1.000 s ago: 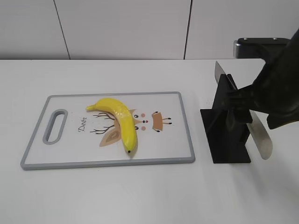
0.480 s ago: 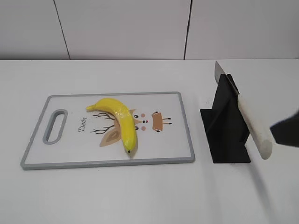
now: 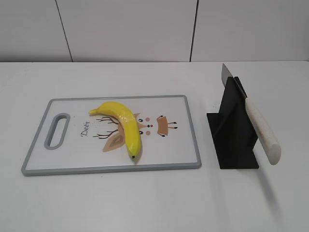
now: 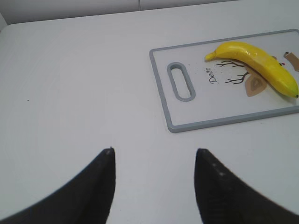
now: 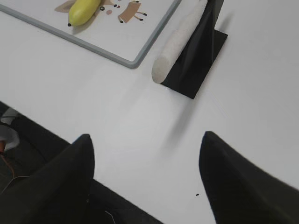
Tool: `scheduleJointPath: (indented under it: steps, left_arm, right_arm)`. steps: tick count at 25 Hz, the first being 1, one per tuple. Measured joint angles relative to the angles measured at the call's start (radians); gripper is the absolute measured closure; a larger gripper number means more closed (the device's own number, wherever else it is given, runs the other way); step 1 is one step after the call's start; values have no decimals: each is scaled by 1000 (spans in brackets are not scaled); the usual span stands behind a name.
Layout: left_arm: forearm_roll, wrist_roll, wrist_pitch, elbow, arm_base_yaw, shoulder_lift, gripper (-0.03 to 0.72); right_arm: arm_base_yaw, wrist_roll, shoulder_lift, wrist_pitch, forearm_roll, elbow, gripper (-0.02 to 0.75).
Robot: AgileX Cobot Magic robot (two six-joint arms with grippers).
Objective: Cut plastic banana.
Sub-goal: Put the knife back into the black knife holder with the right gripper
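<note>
The plastic banana is glossy yellow and lies on the grey-rimmed cutting board. It also shows in the left wrist view and, partly, in the right wrist view. A knife with a white handle rests slanted in a black stand right of the board; the handle also shows in the right wrist view. My left gripper is open and empty over bare table left of the board. My right gripper is open and empty near the table's front edge, below the knife stand. Neither gripper shows in the exterior view.
The cutting board has a handle slot at its left end and a deer drawing under the banana. The white table ends at a wall behind. The table's front edge shows in the right wrist view.
The right arm, which was at the knife and stand one second ago, has drawn back to the right and left the exterior view. The knife stays in the stand. The banana has not moved.
</note>
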Motion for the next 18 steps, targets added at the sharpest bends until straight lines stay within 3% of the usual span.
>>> scheduleJointPath:
  steps: [12,18]
  left_arm:
    - [1,0,-1,0,0,0,185]
    - [1,0,-1,0,1,0,185]
  right_arm:
    - [-15,-1,-317,50,6,28,209]
    - [-203,-1,-319,52,12,28,209]
